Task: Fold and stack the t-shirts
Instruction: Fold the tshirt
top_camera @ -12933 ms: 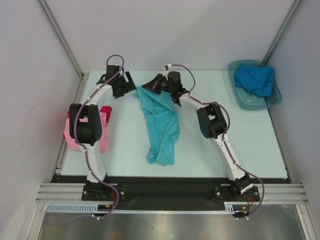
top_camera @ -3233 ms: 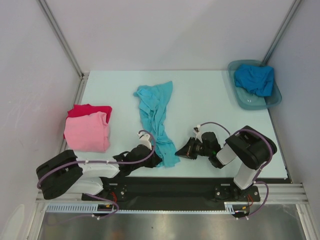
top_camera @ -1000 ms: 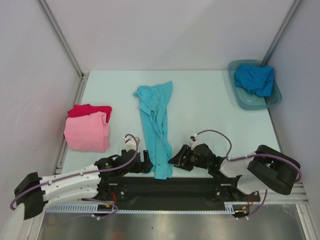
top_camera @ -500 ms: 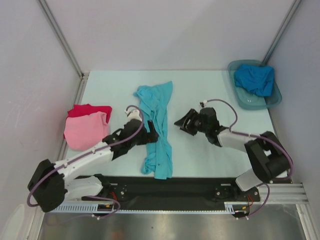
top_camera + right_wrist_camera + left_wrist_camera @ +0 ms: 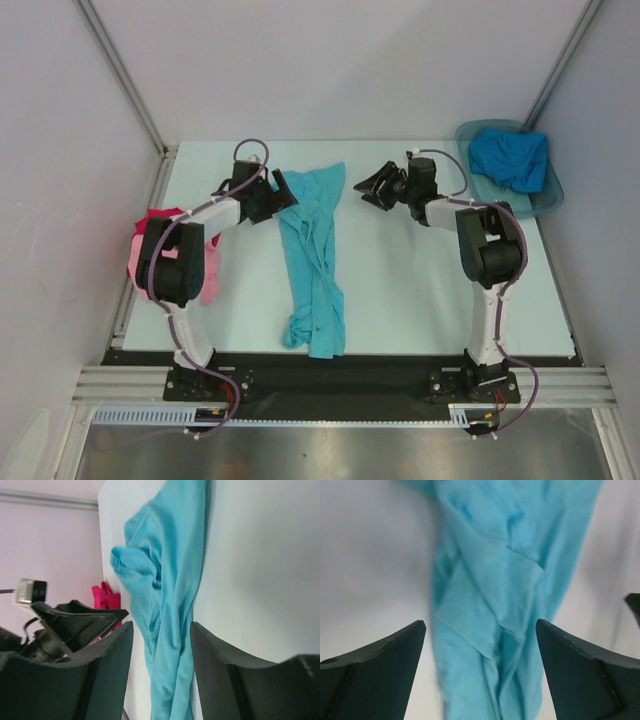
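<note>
Left gripper (image 5: 280, 186) gapes wide, empty, beside far left corner of turquoise t-shirt (image 5: 312, 262), a crumpled strip lying down middle of table (image 5: 420, 285). Right gripper (image 5: 366, 187) jaws part-spread, empty, right of same end. Deeper blue t-shirt (image 5: 510, 157) in tub (image 5: 545, 196)

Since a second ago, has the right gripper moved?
Yes. The right gripper went from the table's near edge to its far side, and is now just left of the tub.
</note>
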